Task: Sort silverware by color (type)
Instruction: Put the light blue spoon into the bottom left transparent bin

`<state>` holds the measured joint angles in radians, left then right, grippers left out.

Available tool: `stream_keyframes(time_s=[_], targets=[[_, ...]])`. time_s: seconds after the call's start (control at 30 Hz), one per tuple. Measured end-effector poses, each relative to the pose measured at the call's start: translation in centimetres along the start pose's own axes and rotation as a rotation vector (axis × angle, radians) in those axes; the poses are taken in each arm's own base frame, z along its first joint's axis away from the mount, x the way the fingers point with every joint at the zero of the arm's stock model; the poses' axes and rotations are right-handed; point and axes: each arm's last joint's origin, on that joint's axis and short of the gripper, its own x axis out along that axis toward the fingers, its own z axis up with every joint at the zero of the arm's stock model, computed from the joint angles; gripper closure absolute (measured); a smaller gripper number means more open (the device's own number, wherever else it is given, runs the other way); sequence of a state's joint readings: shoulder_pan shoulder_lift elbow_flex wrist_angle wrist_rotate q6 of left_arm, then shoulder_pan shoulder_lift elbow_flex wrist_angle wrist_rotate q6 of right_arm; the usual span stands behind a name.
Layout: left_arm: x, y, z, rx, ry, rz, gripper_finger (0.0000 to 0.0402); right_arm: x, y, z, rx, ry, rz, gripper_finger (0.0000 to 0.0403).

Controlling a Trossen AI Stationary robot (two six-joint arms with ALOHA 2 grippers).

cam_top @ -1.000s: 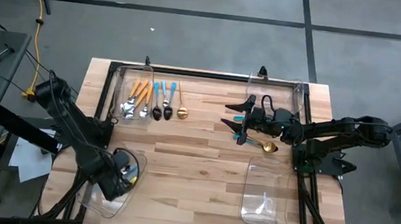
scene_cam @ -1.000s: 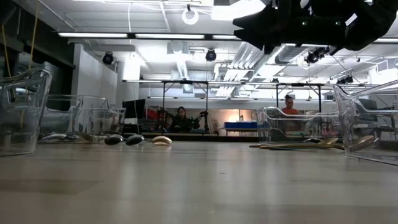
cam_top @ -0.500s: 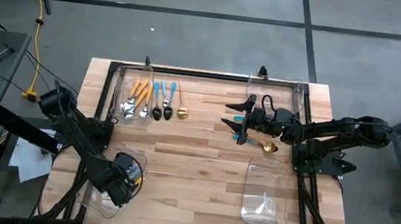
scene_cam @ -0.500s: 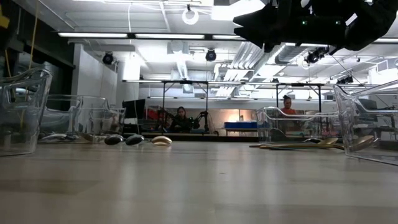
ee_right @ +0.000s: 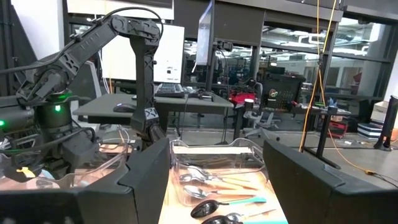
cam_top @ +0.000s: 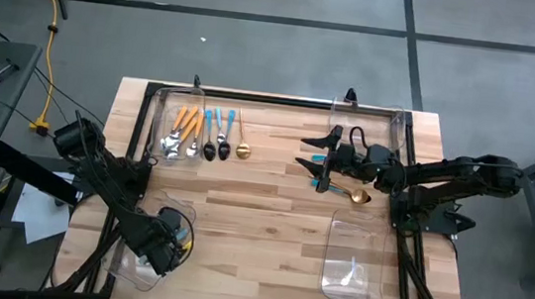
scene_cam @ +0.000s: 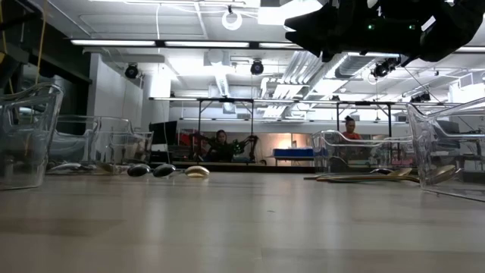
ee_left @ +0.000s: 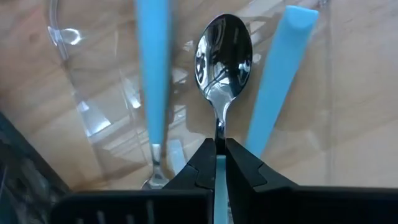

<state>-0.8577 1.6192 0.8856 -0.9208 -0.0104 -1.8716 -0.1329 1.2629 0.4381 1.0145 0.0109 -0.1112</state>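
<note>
While the wooden table (cam_top: 274,180) carries clear bins (cam_top: 355,263) at its corners, the left gripper (cam_top: 170,244) hangs over the near-left bin, clenched on a light-blue-handled spoon (ee_left: 222,56). The right gripper (cam_top: 318,160), fingers spread wide and empty, hovers beside a gold spoon (cam_top: 354,194). Other spoons (cam_top: 204,133) lie in a row by the far-left bin.

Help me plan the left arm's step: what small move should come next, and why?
Probably open the left gripper to drop its light-blue-handled spoon: it hangs inside the clear bin, above two other light-blue handles, so the color matches.
</note>
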Motion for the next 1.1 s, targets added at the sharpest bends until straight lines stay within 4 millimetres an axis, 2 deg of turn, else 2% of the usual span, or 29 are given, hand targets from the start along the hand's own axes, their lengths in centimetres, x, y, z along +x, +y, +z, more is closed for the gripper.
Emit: stream_keyframes(time_s=[0.9, 1.1], targets=[[-0.3, 0.43, 0.1, 0.064, 0.014, 0.007, 0.0294, 0.0, -0.01, 0.0, -0.001, 0.0, -0.003, 0.016], [-0.68, 0.66, 0.16, 0.073, 0.029, 0.002, 0.0287, 0.0, -0.02, 0.0, -0.001, 0.0, -0.003, 0.016]])
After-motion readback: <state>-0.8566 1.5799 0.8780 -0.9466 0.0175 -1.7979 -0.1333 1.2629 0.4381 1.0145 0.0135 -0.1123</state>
